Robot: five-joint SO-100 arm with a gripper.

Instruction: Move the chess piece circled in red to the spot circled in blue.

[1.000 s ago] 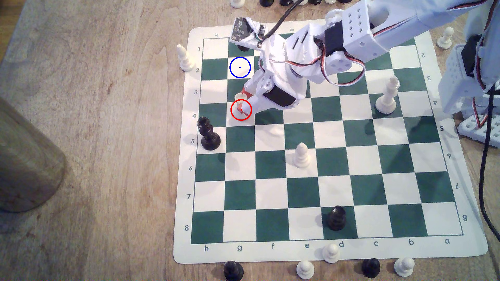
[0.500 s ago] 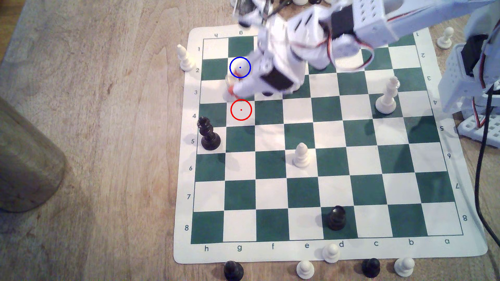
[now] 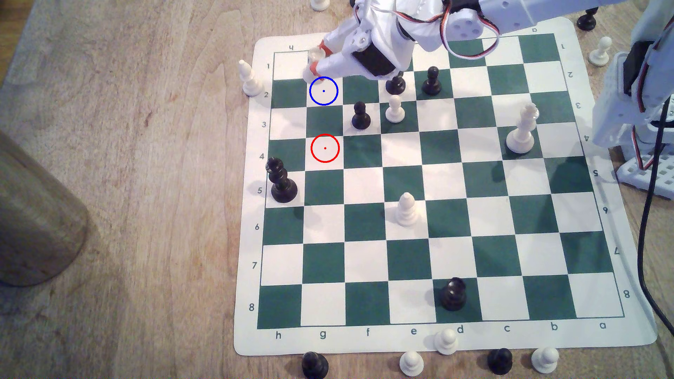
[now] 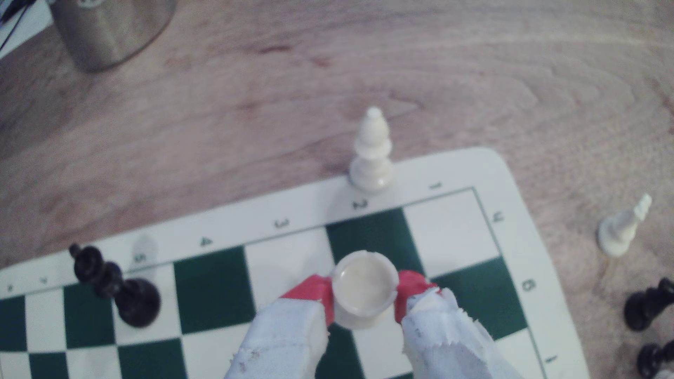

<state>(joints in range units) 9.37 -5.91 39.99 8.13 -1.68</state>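
Gripper clamped on white rook, red-tipped fingers on either side of its body just under the crown. Rook is carried above the board's corner squares, near blue-ringed square. Light, rigid, probably slick plastic: grip mid-body, set down vertically.

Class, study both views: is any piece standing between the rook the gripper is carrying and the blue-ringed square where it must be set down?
Nothing visible does. The gripper holds the rook lifted over the board's corner region, close to the blue-ringed square, which is bare. The nearest black pawn stands off to the exterior view's right.
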